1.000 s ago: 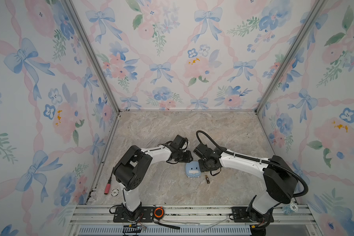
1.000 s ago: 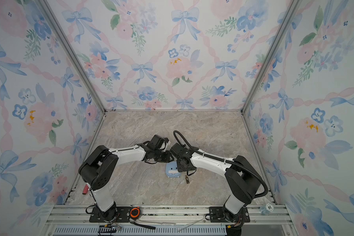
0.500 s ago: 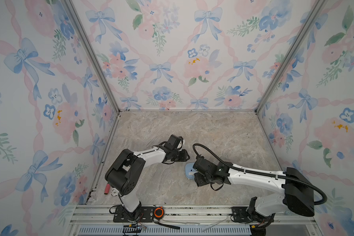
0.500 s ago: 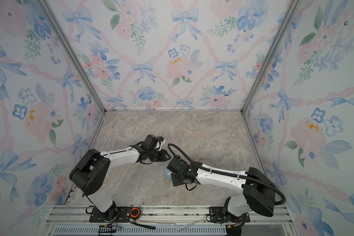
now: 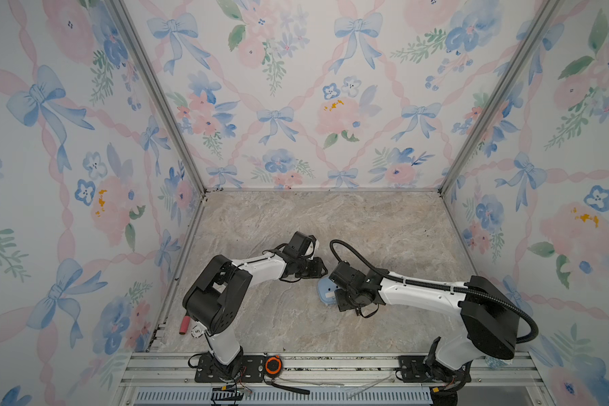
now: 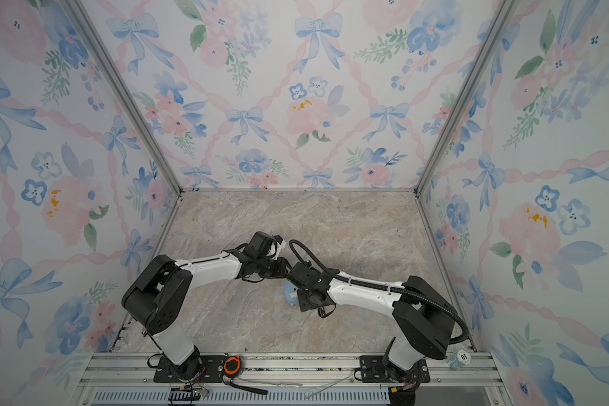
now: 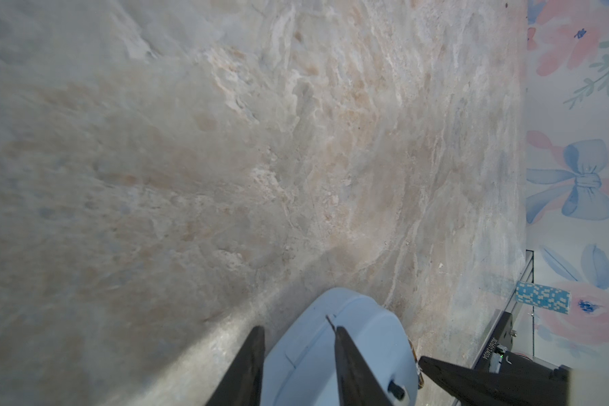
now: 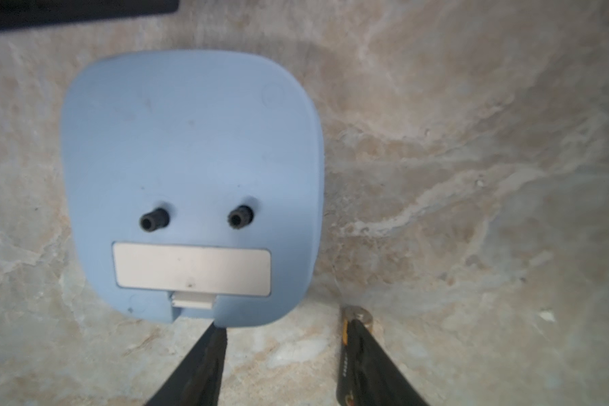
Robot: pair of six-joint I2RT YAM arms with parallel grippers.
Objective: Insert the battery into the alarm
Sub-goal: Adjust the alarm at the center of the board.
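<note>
The battery (image 8: 355, 314) is little, so it is surely light. It is hard and round, so it could roll or slip out of a pinch. The best place to take it is across its middle, one finger on each long side. It is black with an orange stripe and a shiny end. It lies flat on the marble table (image 8: 471, 175), just beside the alarm (image 8: 190, 158), near the cover end. One finger of the right gripper (image 8: 287, 328) is on it or just over it; I cannot tell which. Those jaws stand about half open and pinch nothing.

The alarm is hard plastic and looks light too, so a push could slide it. It is pale blue with round corners and lies face down. Its back shows two black knobs (image 8: 153, 219) and a white cover (image 8: 190, 269) shut over the slot, with a small tab (image 8: 192, 301). The left gripper (image 7: 297, 328) hangs over the alarm, jaws a little apart, empty
</note>
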